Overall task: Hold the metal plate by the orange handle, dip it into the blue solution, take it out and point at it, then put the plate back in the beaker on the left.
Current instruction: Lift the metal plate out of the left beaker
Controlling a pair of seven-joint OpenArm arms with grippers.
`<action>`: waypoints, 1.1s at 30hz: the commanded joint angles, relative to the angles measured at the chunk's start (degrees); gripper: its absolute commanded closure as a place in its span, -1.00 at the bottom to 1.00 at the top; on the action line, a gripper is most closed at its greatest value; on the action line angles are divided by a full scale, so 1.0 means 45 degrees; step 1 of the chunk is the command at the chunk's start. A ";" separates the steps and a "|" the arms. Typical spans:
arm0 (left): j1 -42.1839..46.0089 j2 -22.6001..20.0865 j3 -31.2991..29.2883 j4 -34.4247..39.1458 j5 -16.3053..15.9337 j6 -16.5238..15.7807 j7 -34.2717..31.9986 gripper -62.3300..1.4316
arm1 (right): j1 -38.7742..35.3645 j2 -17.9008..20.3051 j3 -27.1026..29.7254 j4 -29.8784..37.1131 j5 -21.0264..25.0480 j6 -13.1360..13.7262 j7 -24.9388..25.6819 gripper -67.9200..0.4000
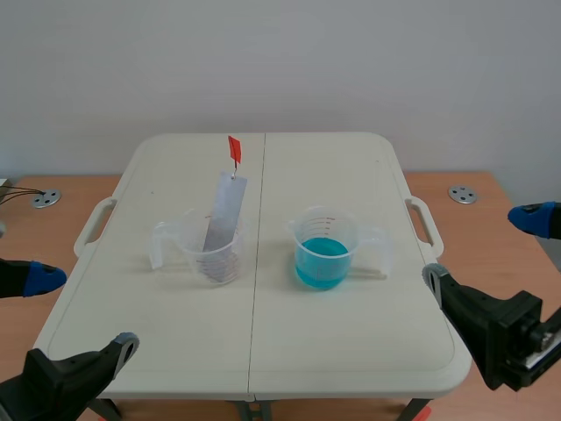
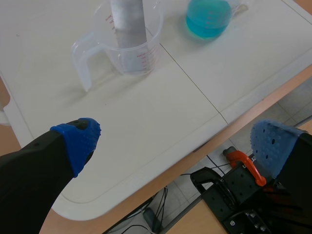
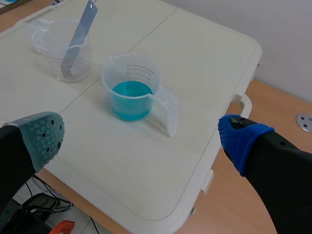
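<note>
Two measuring beakers stand on the white table (image 1: 351,351) in the scene view. The clear beaker (image 1: 210,253) holds the metal plate (image 1: 224,213), which leans inside it with its lower end down in the beaker. Its orange handle (image 1: 234,149) sticks up well above the rim. The second beaker (image 1: 326,248), with the blue solution (image 1: 321,263) in its lower part, stands beside the clear beaker on the right arm's side, apart from it. The left tool (image 1: 81,312) hangs nearer the robot than the clear beaker, off the table's corner, spread wide and holding nothing. The right tool (image 1: 479,248) is well away from the clear beaker, out past the second beaker at the table's edge — also wide open and empty.

In the left wrist view, the left tool (image 2: 175,144) gapes over the table's near edge, gripping nothing. The clear beaker (image 2: 129,48) sits ahead of it, the metal plate (image 2: 126,19) rising out of it. The blue solution (image 2: 207,19) lies just beyond the clear beaker.

In the right wrist view, the right tool (image 3: 142,135) is opened wide, with only bare table between its tips. The second beaker (image 3: 134,83) is ahead of it, and the clear beaker (image 3: 63,53) lies farther on — the metal plate (image 3: 80,36) tilted inside it.
</note>
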 commanded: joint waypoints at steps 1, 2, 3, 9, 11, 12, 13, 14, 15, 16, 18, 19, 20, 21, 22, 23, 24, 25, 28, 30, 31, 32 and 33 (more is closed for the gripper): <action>-0.0005 0.0063 0.0058 0.0097 -0.0121 -0.0029 -0.0175 -1.00 | 0.0078 -0.0005 0.0015 0.0214 0.0180 -0.0039 0.0141 -0.95; -0.0005 0.0063 0.0058 0.0097 -0.0121 -0.0029 -0.0175 -1.00 | 0.0078 -0.0005 0.0015 0.0214 0.0180 -0.0039 0.0136 -0.95; -0.0005 0.0063 0.0058 0.0097 -0.0121 -0.0029 -0.0175 -1.00 | 0.0078 -0.0005 0.0015 0.0214 0.0185 -0.0039 0.0141 -0.95; -0.0005 0.0063 0.0058 0.0097 -0.0121 -0.0029 -0.0175 -1.00 | 0.0078 -0.0005 0.0015 0.0214 0.0185 -0.0039 0.0146 -0.95; -0.0005 0.0063 0.0058 0.0097 -0.0121 -0.0029 -0.0175 -1.00 | 0.0078 -0.0005 0.0015 0.0214 0.0185 -0.0034 0.0146 -0.95; -0.0005 0.0063 0.0058 0.0097 -0.0121 -0.0029 -0.0175 -1.00 | 0.0078 -0.0005 0.0015 0.0214 0.0185 -0.0034 0.0146 -0.95; -0.0005 0.0063 0.0058 0.0097 -0.0121 -0.0029 -0.0175 -1.00 | 0.0078 -0.0005 0.0015 0.0214 0.0185 -0.0039 0.0146 -0.95; -0.0005 0.0063 0.0058 0.0097 -0.0121 -0.0029 -0.0175 -1.00 | 0.0078 -0.0005 0.0015 0.0214 0.0185 -0.0039 0.0146 -0.95; -0.0005 0.0063 0.0058 0.0097 -0.0121 -0.0029 -0.0175 -1.00 | 0.0078 -0.0005 0.0015 0.0214 0.0185 -0.0039 0.0141 -0.95; -0.0005 0.0063 0.0058 0.0097 -0.0121 -0.0029 -0.0175 -1.00 | 0.0078 -0.0005 0.0015 0.0214 0.0185 -0.0039 0.0141 -0.95; -0.0005 0.0063 0.0058 0.0097 -0.0121 -0.0029 -0.0175 -1.00 | 0.0078 -0.0005 0.0015 0.0214 0.0185 -0.0039 0.0146 -0.95; -0.0005 0.0063 0.0058 0.0097 -0.0121 -0.0029 -0.0175 -1.00 | 0.0078 -0.0005 0.0015 0.0214 0.0185 -0.0039 0.0151 -0.95; -0.0005 0.0063 0.0058 0.0097 -0.0121 -0.0029 -0.0175 -1.00 | 0.0078 -0.0005 0.0015 0.0214 0.0180 -0.0039 0.0155 -0.95; -0.0005 0.0063 0.0058 0.0097 -0.0121 -0.0029 -0.0180 -1.00 | 0.0083 -0.0005 0.0015 0.0214 0.0180 -0.0039 0.0189 -0.95; -0.0005 0.0063 0.0058 0.0097 -0.0121 -0.0029 -0.0180 -1.00 | 0.0083 -0.0005 0.0015 0.0214 0.0180 -0.0039 0.0209 -0.95; -0.0005 0.0063 0.0058 0.0097 -0.0121 -0.0029 -0.0175 -1.00 | 0.0083 -0.0005 0.0015 0.0214 0.0185 -0.0034 0.0209 -0.95; -0.0005 0.0063 0.0058 0.0097 -0.0121 -0.0029 -0.0175 -1.00 | 0.0083 -0.0005 0.0015 0.0214 0.0185 -0.0029 0.0248 -0.95; -0.0005 0.0063 0.0058 0.0097 -0.0121 -0.0029 -0.0175 -1.00 | 0.0083 -0.0005 0.0015 0.0214 0.0185 -0.0029 0.0253 -0.95; -0.0005 0.0063 0.0058 0.0097 -0.0121 -0.0029 -0.0175 -1.00 | 0.0083 -0.0005 0.0015 0.0214 0.0185 -0.0034 0.0243 -0.95; 0.0000 0.0063 0.0058 0.0097 -0.0121 -0.0024 -0.0175 -1.00 | 0.0097 -0.0005 0.0015 0.0214 0.0185 -0.0005 0.0238 -0.95; 0.0000 0.0063 0.0058 0.0097 -0.0121 -0.0024 -0.0175 -1.00 | 0.0112 -0.0005 0.0015 0.0214 0.0199 0.0058 0.0243 -0.95; 0.0000 0.0063 0.0058 0.0097 -0.0121 -0.0024 -0.0175 -1.00 | 0.0146 -0.0005 0.0015 0.0214 0.0287 0.0058 0.0243 -0.95; 0.0005 0.0058 0.0058 0.0097 -0.0121 -0.0024 -0.0170 -1.00 | 0.0160 -0.0005 0.0015 0.0214 0.0340 0.0121 0.0248 -0.95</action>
